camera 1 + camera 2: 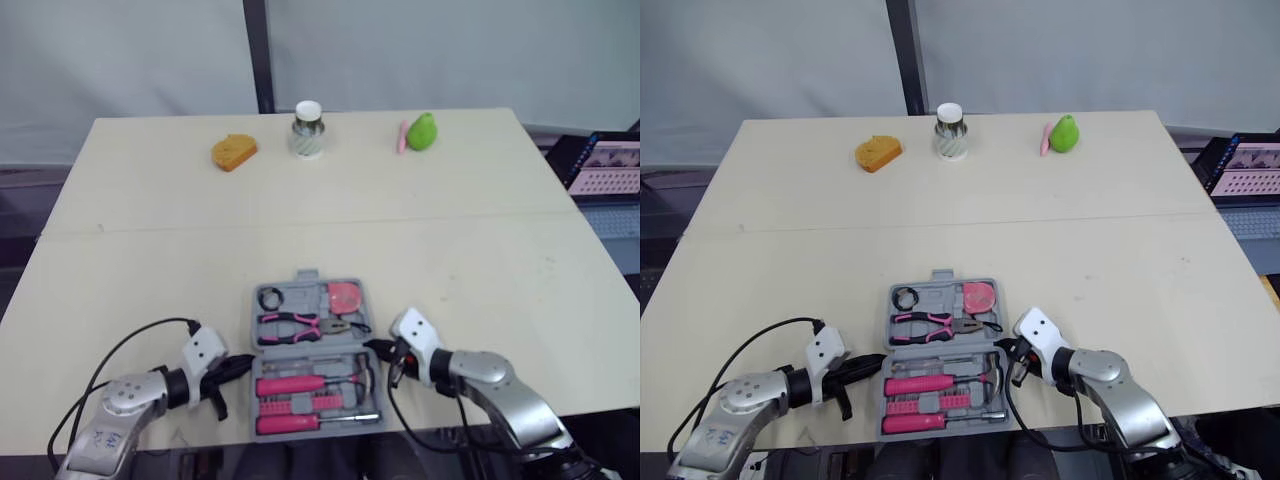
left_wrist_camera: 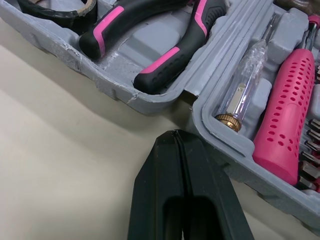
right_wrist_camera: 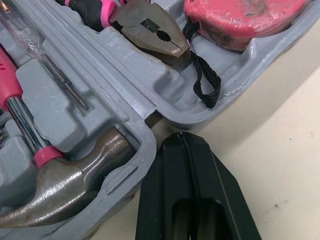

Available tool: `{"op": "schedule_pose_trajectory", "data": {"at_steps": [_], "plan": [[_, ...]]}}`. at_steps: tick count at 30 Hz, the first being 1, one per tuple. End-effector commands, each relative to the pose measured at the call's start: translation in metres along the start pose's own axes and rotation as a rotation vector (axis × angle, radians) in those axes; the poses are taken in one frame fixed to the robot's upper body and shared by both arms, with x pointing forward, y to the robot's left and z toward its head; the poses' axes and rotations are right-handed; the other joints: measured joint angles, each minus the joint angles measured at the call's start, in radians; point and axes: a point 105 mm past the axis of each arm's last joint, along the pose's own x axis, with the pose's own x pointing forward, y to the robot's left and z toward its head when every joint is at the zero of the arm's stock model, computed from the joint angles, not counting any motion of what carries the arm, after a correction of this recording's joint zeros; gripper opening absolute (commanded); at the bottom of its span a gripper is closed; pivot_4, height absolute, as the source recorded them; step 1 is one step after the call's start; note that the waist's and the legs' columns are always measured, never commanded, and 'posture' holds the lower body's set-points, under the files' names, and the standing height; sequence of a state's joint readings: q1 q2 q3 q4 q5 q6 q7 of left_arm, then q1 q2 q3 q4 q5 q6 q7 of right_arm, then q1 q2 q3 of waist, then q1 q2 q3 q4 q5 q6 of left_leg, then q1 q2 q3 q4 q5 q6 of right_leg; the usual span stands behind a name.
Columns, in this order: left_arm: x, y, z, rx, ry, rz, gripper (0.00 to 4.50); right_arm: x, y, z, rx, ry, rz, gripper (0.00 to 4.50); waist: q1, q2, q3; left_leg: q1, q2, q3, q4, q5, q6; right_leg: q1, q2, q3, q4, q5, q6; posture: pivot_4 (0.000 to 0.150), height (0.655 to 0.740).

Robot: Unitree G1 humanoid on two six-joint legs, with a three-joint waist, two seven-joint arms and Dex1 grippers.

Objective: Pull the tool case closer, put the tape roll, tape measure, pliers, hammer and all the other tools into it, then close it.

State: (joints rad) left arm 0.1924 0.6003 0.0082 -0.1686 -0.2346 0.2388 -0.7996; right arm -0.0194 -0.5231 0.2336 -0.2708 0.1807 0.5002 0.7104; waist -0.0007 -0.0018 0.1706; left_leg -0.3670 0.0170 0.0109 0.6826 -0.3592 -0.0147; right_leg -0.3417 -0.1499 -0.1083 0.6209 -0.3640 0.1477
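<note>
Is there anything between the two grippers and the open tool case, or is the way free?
Nothing visible stands between. The left gripper, shut, points at the left edge of the tool case near the hinge, and the right gripper, shut, at its right edge; only bare table lies before each tip.

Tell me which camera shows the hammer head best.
The right wrist view: the hammer head sits close up in the tool case. The eye views show it small, near the right gripper.

Grey tool case (image 1: 309,362) open flat, near table edge, tools inside.
</note>
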Motion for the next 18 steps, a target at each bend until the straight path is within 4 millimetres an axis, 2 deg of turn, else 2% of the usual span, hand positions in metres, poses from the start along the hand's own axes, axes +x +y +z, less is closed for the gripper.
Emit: {"op": "schedule_pose_trajectory", "data": {"at_steps": [1,8,11,14,17,18], "plan": [[0.002,-0.002,-0.002,0.000,0.006,-0.004,0.02,0.001,0.014,-0.002,0.003,0.006,0.061,0.00,0.000,0.000,0.000,0.000,0.000,0.000,0.000,0.000,0.000,0.000,0.000,0.000,0.000,0.000,0.000,0.150,0.7400],[0.004,0.001,-0.002,0.012,0.008,0.002,0.02,-0.002,0.008,-0.006,-0.006,0.026,0.037,0.00,0.005,0.000,0.000,0.000,0.000,0.000,0.000,0.000,0.000,0.001,0.000,0.000,0.000,0.000,0.000,0.150,0.7400],[-0.008,0.012,0.001,0.032,0.005,0.032,0.02,-0.016,-0.011,-0.004,-0.013,0.028,-0.023,0.00,0.006,0.000,0.000,0.000,0.000,0.000,0.000,0.000,0.000,0.001,0.000,0.000,0.000,0.000,0.000,0.150,0.7400],[-0.021,0.017,0.023,0.009,-0.069,0.023,0.02,-0.030,-0.029,0.009,0.052,0.005,-0.057,0.00,0.004,0.000,0.000,-0.001,0.000,0.000,0.001,0.000,0.000,0.000,0.000,0.000,0.000,0.000,0.000,0.150,0.7400],[-0.031,-0.005,0.040,-0.026,-0.072,-0.157,0.00,-0.042,-0.051,0.031,0.284,-0.068,-0.046,0.81,0.001,0.000,0.001,-0.001,0.000,0.000,0.001,0.000,0.000,0.000,0.000,0.000,0.000,0.000,0.000,0.150,0.7400],[-0.033,-0.013,0.041,-0.030,-0.056,-0.211,0.00,-0.045,-0.056,0.036,0.350,-0.087,-0.034,1.36,0.000,0.001,0.001,-0.001,0.000,0.000,0.001,0.000,0.000,0.000,0.000,0.000,0.000,0.000,0.000,0.150,0.7400]]}}
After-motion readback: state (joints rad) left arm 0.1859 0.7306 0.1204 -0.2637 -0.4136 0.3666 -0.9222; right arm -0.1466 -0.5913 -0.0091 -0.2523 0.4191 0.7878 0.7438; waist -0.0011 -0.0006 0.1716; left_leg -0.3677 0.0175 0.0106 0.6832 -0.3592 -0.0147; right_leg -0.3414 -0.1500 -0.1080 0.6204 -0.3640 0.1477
